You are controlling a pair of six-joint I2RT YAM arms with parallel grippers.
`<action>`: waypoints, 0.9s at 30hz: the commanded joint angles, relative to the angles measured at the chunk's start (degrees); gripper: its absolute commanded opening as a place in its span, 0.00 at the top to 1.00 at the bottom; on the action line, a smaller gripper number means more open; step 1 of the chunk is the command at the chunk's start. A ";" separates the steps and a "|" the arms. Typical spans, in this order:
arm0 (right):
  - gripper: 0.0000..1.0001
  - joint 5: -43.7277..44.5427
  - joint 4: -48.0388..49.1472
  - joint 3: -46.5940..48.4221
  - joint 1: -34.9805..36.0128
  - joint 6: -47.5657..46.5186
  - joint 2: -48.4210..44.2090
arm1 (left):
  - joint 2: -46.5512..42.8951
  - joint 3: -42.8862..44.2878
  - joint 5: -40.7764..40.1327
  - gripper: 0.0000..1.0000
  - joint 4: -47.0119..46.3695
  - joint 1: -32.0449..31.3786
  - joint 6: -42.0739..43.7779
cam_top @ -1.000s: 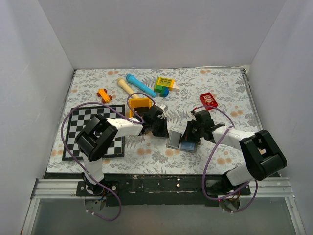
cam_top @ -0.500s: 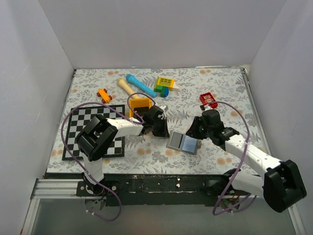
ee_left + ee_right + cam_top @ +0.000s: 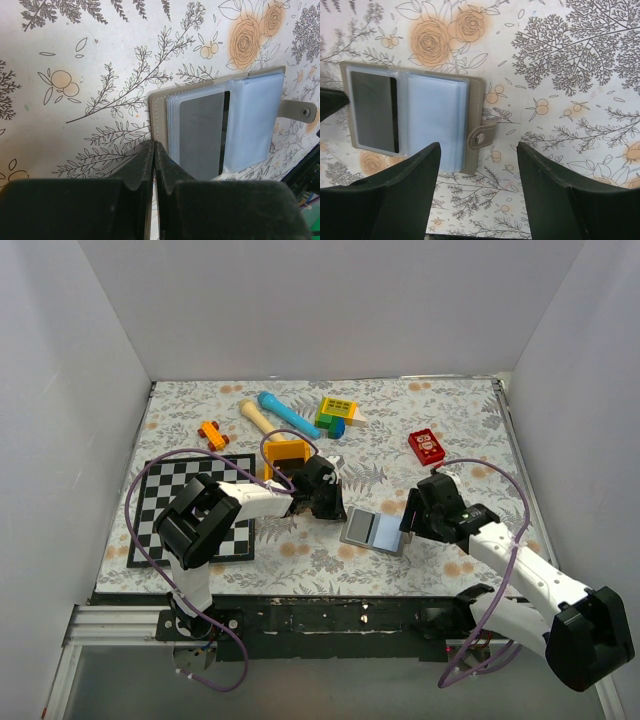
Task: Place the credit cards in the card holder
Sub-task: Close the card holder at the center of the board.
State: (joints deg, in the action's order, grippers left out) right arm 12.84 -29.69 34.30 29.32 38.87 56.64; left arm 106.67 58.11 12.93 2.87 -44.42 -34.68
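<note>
Bench (image 3: pixel 455 410): floral cover. Over the last second nothing on it has shifted; only the right arm has moved.

Right arm (image 3: pixel 500 552): a second ago it was bent over the card holder (image 3: pixel 375 530) with the right jaws pressed together. Now it is drawn back to the holder's right side and the right jaws are spread wide with nothing between them. In its wrist view the tips straddle the air above the snap tab (image 3: pixel 481 136), clear of it.

Left arm (image 3: pixel 255 498): unchanged over the same second. The left jaws are closed on the holder's left edge.

Card holder: lies open and flat on the near half of the bench, between the two arms, in the same spot as before.

Credit card (image 3: pixel 372 112): sits on the holder's left-hand leaf, seemingly inside the clear sleeve, dark stripe toward the fold.

Reading: the release is done and this card counts as placed. I see no other loose card in any view, so I cannot say whether more remain.
</note>
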 commanded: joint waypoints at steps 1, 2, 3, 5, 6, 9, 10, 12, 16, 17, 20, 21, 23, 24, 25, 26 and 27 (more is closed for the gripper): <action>0.28 3.24 -3.27 3.22 0.12 0.85 3.03 | 1.26 -0.27 0.26 1.00 2.93 -0.58 1.19; 0.28 3.24 -2.92 3.22 0.21 0.94 3.73 | 1.26 -0.19 0.26 1.00 2.84 -0.58 1.19; 0.28 2.72 -2.39 2.96 0.04 0.85 4.43 | 1.34 -0.19 0.26 1.00 2.84 -0.66 1.10; 0.29 2.10 -0.73 2.35 0.21 1.03 5.49 | 1.34 -0.36 0.26 1.00 2.84 -0.66 1.19; 0.30 1.75 0.15 2.08 0.12 1.12 5.84 | 1.43 -0.36 0.26 1.00 2.84 -0.66 1.19; 0.33 1.84 1.91 1.64 0.12 1.29 7.16 | 1.08 -0.54 0.08 1.00 2.75 -0.66 1.10; 0.35 1.92 2.44 1.73 0.12 1.38 7.60 | 1.17 -0.63 0.17 1.00 2.84 -0.66 1.19; 0.41 2.01 3.06 1.47 0.12 1.38 8.31 | 1.08 -0.71 0.25 1.00 2.84 -0.66 1.19; 0.53 2.71 4.29 0.41 0.12 1.56 9.01 | 0.73 -0.98 -0.10 1.00 2.84 -0.58 1.19; 0.55 2.72 4.29 0.33 0.12 1.47 9.19 | 0.73 -0.98 -0.10 1.00 2.84 -0.58 1.19; 0.61 2.72 4.21 0.15 0.21 1.47 9.80 | 0.82 -1.15 -0.10 1.00 2.84 -0.66 1.10; 0.64 2.72 4.03 0.15 0.12 1.56 9.72 | 0.82 -1.15 -0.10 1.00 2.84 -0.58 1.19; 0.72 2.63 3.94 0.06 0.21 1.47 9.45 | 0.82 -1.24 -0.18 1.00 2.75 -0.66 1.10; 0.79 2.71 3.68 -0.03 0.12 1.56 9.28 | 0.73 -1.24 -0.18 1.00 2.75 -0.58 1.01; 0.83 2.72 3.59 0.06 0.12 1.47 8.93 | 0.73 -1.24 -0.18 1.00 2.84 -0.58 1.01; 0.89 2.80 3.50 0.06 0.12 1.56 8.66 | 0.73 -1.33 -0.18 1.00 2.66 -0.58 1.10; 0.95 2.98 3.24 0.23 0.12 1.56 8.31 | 0.73 -1.33 -0.10 1.00 2.58 -0.58 1.01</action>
State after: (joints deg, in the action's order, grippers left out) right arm 14.24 -26.89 34.70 29.32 40.03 66.37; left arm 106.69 58.11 13.04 2.85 -44.42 -34.52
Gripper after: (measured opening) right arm 0.143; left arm 0.009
